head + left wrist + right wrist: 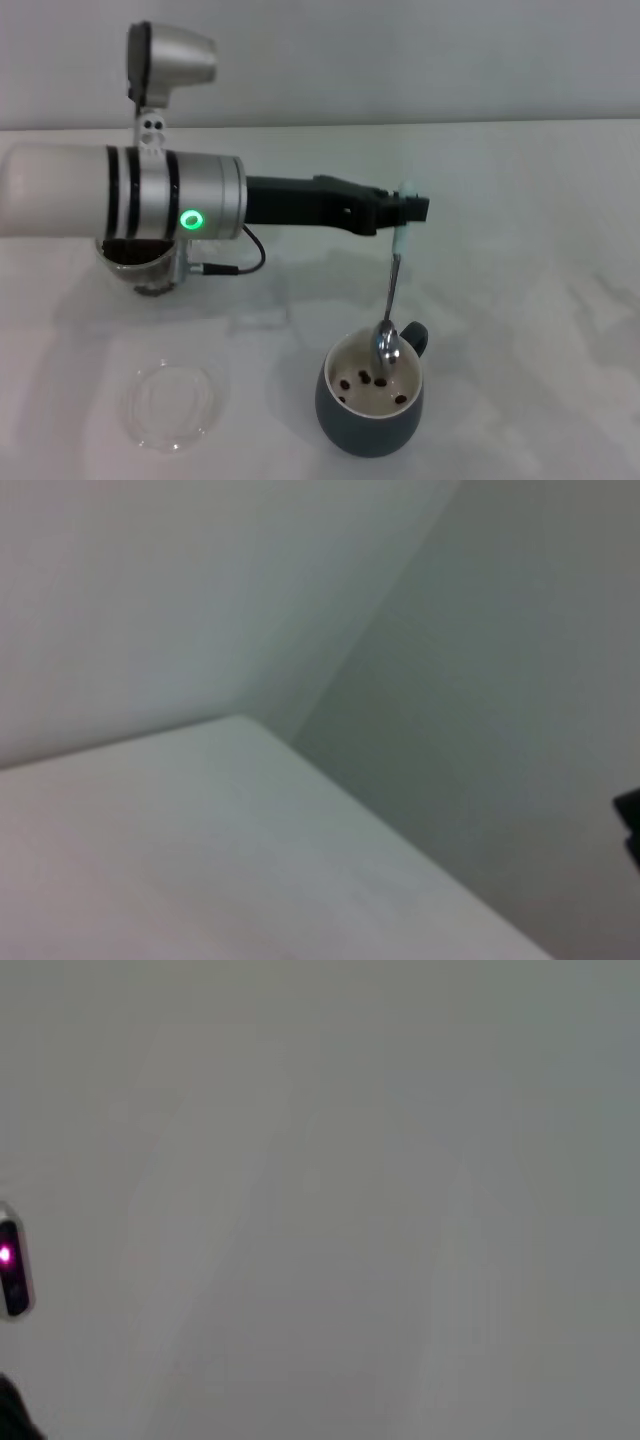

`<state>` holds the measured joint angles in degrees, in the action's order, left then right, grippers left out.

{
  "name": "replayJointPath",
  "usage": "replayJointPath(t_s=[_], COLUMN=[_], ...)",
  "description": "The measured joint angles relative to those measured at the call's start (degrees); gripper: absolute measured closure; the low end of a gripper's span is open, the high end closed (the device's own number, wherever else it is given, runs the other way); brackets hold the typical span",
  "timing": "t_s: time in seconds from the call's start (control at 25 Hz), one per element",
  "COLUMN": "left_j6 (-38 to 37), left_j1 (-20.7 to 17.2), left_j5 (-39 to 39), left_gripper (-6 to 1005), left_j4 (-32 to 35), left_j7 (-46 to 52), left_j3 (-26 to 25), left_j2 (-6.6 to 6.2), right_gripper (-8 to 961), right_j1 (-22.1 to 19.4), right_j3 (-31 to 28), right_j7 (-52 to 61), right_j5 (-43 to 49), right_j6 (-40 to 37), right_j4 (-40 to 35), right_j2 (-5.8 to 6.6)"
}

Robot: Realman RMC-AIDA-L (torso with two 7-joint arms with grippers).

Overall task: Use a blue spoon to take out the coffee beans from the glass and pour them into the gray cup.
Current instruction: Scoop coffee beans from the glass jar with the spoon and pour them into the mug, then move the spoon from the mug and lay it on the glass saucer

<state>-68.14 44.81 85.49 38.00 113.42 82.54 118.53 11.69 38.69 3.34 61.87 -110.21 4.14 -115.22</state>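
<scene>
A: Head view, operator: your left gripper (405, 212) sits just right of the frame's centre, its arm reaching in from the left edge. How do the jaws stand?

B: You have them pinching the blue spoon (391, 300) by the pale top of its handle. The spoon hangs nearly upright, bowl down.

A: And the bowl?

B: It sits just inside the rim of the gray cup (371, 405), lower centre of the frame. You can see a few coffee beans (364, 380) lying on the cup's cream bottom.

A: Where is the glass?

B: Look at centre left: the glass (145, 262) stands on the counter (540, 300) under the arm, dark beans inside, partly hidden. A flat clear dish (170, 403) lies lower left.

A: Your right gripper?

B: Only a fingertip shows, at the lower left edge of the right wrist view.
</scene>
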Motion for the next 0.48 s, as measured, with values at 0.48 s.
replayJointPath(t_s=[0.48], left_j6=[-0.5], left_j1=[-15.1], left_j5=[1.0], left_gripper=[869], left_j4=[10.2], left_j7=[2.6], left_j3=[-6.4], left_j2=[-0.73], right_gripper=[605], right_j1=[0.2], right_j3=[-0.3], right_j7=[0.0], right_j5=[-0.2], right_j6=[-0.2], right_j4=[-0.4], right_j2=[0.00])
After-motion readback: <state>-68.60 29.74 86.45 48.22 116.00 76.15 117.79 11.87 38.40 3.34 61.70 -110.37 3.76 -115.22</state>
